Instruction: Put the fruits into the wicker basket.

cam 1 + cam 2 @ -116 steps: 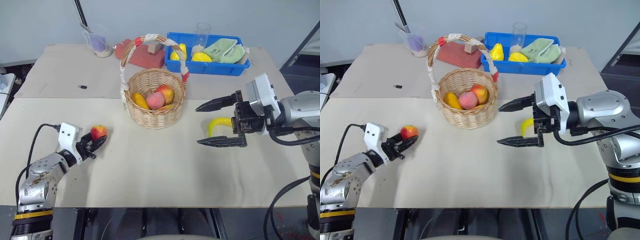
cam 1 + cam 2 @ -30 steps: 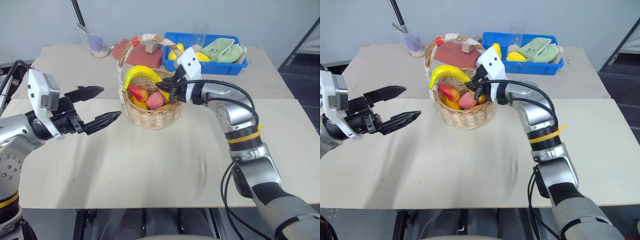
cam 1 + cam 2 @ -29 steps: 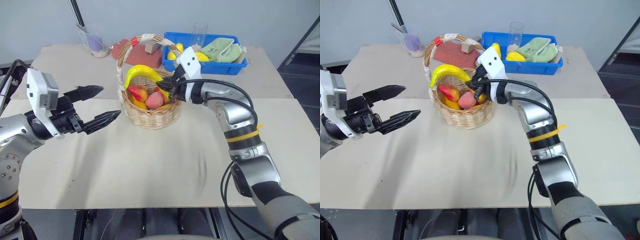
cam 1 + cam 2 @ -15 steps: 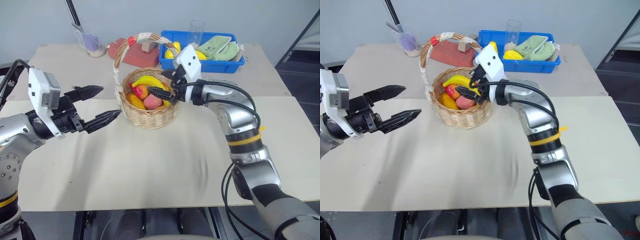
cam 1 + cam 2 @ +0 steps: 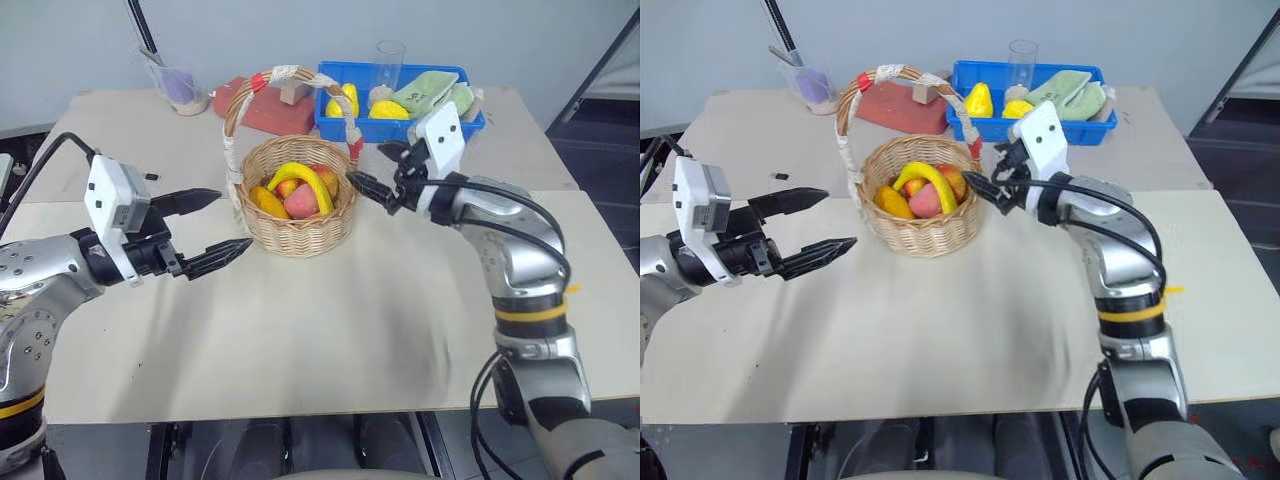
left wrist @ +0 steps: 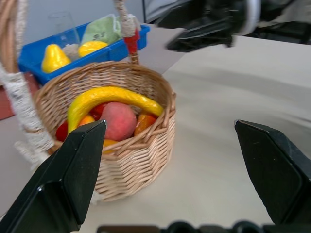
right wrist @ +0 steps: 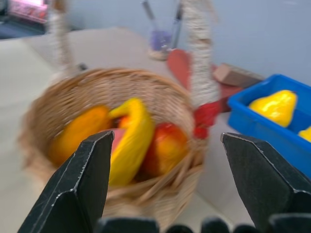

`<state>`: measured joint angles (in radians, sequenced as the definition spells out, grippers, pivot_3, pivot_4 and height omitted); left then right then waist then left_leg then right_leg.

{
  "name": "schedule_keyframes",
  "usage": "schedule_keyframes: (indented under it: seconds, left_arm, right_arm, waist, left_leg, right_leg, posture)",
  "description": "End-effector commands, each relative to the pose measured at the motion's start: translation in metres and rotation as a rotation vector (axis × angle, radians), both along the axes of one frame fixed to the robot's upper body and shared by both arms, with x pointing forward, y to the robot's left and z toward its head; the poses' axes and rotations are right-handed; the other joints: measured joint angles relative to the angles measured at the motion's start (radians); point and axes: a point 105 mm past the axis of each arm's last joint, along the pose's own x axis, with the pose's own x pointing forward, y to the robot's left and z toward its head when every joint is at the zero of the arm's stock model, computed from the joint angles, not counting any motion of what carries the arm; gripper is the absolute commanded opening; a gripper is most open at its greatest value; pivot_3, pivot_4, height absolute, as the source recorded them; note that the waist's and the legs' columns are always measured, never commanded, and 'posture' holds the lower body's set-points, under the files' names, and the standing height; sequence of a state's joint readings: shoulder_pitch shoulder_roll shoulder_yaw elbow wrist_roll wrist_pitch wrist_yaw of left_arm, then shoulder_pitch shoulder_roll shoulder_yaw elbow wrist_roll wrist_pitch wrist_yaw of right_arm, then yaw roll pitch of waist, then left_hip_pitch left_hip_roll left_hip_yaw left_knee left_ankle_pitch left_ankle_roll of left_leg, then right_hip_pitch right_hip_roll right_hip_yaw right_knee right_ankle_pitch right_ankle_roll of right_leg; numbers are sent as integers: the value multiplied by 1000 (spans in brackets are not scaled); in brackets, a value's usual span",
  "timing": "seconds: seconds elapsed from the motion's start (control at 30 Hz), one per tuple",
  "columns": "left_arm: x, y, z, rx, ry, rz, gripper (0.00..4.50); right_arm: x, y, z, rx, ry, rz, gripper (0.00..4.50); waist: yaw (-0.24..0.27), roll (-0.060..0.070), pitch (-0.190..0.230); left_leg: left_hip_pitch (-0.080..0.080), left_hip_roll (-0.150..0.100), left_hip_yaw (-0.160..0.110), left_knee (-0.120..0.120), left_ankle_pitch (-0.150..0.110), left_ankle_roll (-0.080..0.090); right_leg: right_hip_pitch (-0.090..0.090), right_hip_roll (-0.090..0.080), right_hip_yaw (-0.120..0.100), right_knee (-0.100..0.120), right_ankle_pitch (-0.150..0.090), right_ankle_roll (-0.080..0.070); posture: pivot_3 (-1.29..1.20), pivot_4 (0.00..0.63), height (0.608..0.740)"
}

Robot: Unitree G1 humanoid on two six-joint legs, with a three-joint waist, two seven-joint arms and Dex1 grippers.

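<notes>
Since a second ago the right gripper (image 5: 378, 172) has let go of the banana (image 5: 303, 181) and drawn back from the basket (image 5: 297, 215); the banana is now lying inside, arching over the other fruit. Its black fingers are standing spread and empty just beside the basket's right rim. The small red fruit (image 6: 62, 131) is mostly buried under the pile — what is probably it is showing as a red sliver at the basket wall in the left wrist view. In the right wrist view the basket is looking smeared, so the fruit under the banana is hard to sort out.

Round and tan, the basket is woven wicker, its tall arched handle (image 5: 282, 74) wrapped in white and red tape. It is sitting on the pale table (image 5: 320, 320) in front of a blue plastic bin (image 5: 400, 118).

Left of the basket, the left gripper (image 5: 214, 227) is hovering level — pointed fingers wide apart, holding nothing, aimed at the basket.
</notes>
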<state>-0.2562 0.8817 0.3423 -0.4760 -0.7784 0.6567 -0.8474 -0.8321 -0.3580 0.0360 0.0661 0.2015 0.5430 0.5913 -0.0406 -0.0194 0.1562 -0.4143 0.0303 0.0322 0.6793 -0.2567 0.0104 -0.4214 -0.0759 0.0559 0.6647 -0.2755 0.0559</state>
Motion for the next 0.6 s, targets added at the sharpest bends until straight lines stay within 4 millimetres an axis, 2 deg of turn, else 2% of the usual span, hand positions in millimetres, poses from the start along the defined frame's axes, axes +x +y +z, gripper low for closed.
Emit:
schedule_keyframes:
  seconds: [0.03, 0.17, 0.3, 0.33, 0.6]
  left_arm:
    - [-1, -1, 7, 8, -43, -13, 4500]
    - [-1, -2, 6, 9, -46, -16, 4500]
    - [-1, -3, 6, 7, -49, -13, 4500]
    - [-1, -3, 7, 6, -50, -11, 4500]
    - [1, -4, 6, 1, -54, -3, 4500]
  right_arm:
    - [21, -2, 18, 21, -83, -64, 3922]
    - [38, 3, 18, 42, -70, -62, 3922]
    - [44, 9, 11, 42, -48, -36, 3922]
    - [45, 10, 11, 43, -50, -31, 3399]
    - [46, 15, 12, 67, -82, -12, 738]
  waist:
    - [-2, 0, 0]
    - [-3, 0, 0]
    - [-4, 0, 0]
    - [-4, 0, 0]
    - [-5, 0, 0]
  left_leg:
    - [0, 0, 0, 0, 0, 0]
    - [0, 0, 0, 0, 1, -2]
    - [0, 0, 0, 0, 1, -3]
    - [0, 0, 0, 0, 1, -3]
    - [0, 1, 0, -1, 2, -3]
  right_leg:
    - [0, 0, 0, 0, 0, 0]
    - [0, -1, 0, -1, 0, 0]
    - [0, 0, 0, 0, 0, 0]
    - [0, 0, 0, 0, 0, 0]
    - [0, 0, 0, 0, 0, 0]
  posture:
    - [0, 150, 740]
    - [0, 150, 740]
    - [0, 150, 740]
    - [0, 150, 740]
    - [0, 150, 740]
